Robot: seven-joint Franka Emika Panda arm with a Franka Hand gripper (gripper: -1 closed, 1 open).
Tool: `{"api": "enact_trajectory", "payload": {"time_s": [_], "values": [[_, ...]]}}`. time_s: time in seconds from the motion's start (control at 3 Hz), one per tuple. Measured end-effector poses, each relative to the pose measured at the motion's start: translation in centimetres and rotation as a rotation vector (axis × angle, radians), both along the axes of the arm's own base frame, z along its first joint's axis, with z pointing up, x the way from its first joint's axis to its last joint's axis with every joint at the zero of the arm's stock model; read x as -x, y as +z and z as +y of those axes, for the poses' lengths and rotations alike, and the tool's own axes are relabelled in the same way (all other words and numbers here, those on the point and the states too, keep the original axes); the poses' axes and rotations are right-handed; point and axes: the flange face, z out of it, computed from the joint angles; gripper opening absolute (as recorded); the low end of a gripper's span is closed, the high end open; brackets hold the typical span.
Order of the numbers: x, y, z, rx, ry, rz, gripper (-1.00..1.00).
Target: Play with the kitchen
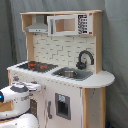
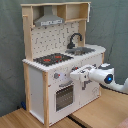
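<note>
First exterior view: the kitchen [image 1: 60, 75] is seen filling the frame, with the hob [image 1: 36, 65] toward the first exterior view's left and the sink [image 1: 72, 74] and black tap [image 1: 84, 58] toward its right.
Arm, first exterior view: the white arm [image 1: 16, 97] is seen low at the first exterior view's left, close against the front panel below the hob; the pincer is seen at its end, reaching toward the panel.
Second exterior view: the kitchen stands on a wooden floor [image 2: 95, 112], its oven door [image 2: 64, 96] facing the camera.
Pincer, second exterior view: the pincer [image 2: 75, 76] is held level at the knob row [image 2: 56, 76], pointing toward the second exterior view's left, its long axis pointing in toward the front panel.
Pincer state: cannot be told; contact with the panel is not resolved.
Relation: the front panel is judged to lie just ahead of the pincer, the oven door below it.
</note>
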Motion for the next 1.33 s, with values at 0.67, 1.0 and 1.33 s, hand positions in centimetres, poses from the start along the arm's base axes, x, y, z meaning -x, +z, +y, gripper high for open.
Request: {"api": "enact_trajectory", "payload": {"time_s": [0.67,1.0,1.33], "values": [[-0.08,-0.04,0.19,0.143,-0.041,0.0,-1.0],[-0.07,-0.04,0.15,0.143,-0.042,0.0,1.0],[0.09,-0.23,0.14,0.088,-0.067,-0.001,1.0]]}}
